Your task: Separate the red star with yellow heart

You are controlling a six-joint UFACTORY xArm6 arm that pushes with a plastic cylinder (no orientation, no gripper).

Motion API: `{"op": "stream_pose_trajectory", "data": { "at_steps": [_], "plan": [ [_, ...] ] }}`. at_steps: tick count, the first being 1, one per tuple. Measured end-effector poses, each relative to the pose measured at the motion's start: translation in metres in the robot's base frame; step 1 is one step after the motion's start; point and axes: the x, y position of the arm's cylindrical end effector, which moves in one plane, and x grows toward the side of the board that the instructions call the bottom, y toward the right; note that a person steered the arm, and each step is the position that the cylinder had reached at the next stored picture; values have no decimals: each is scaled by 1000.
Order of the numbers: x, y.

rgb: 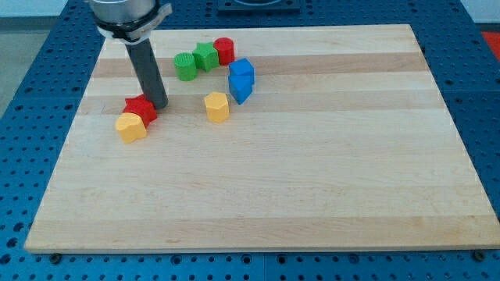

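Two blocks touch: red star (141,108), yellow heart (131,126); my tip (158,104) (no jaws, no writing) beside star.

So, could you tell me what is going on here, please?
My tip is on the wooden board, against the red star on its right side in the view. The yellow heart still touches the star at its lower left, so they are not yet separated. The other blocks sit apart, towards the view's top.
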Motion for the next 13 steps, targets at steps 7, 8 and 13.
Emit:
{"op": "stream_pose_trajectory", "data": {
  "at_steps": [7,8,13],
  "plan": [
    [36,29],
    [36,-20],
    [66,106]
  ]
}}
